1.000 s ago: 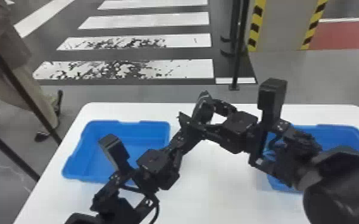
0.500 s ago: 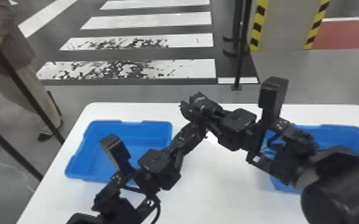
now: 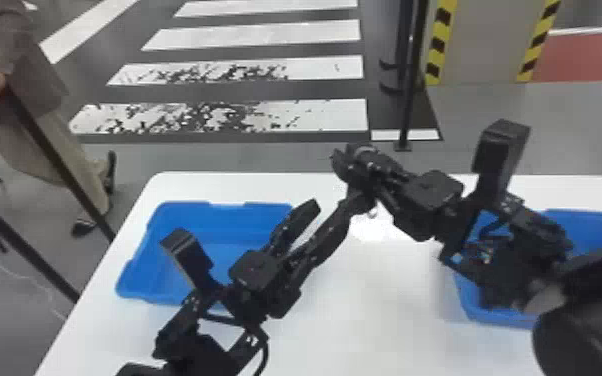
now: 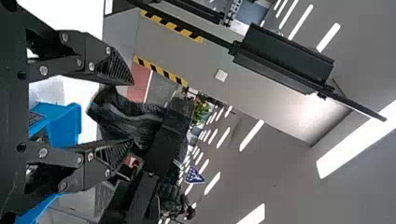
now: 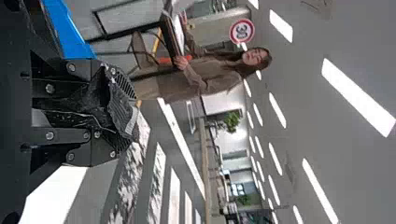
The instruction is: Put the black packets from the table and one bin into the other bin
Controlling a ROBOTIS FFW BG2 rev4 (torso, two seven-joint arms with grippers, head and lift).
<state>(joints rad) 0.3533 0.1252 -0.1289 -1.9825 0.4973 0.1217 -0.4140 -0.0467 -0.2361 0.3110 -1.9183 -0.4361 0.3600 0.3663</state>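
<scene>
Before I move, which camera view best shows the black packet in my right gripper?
The right wrist view: the black packet shows close up, creases visible, pinched in the right gripper. The left wrist view shows it from farther off; in the head view I can't tell it from the gripper.

right bin (image 3: 585,216) partly hidden behind right arm (image 3: 590,295), left bin (image 3: 185,207) partly behind left arm (image 3: 185,325), table (image 3: 365,320) cut off below

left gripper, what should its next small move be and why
Probably the left gripper should ease back slowly: its fingers stand apart, while the right gripper is shut on the black packet, so backing off should leave that hold undisturbed.
</scene>
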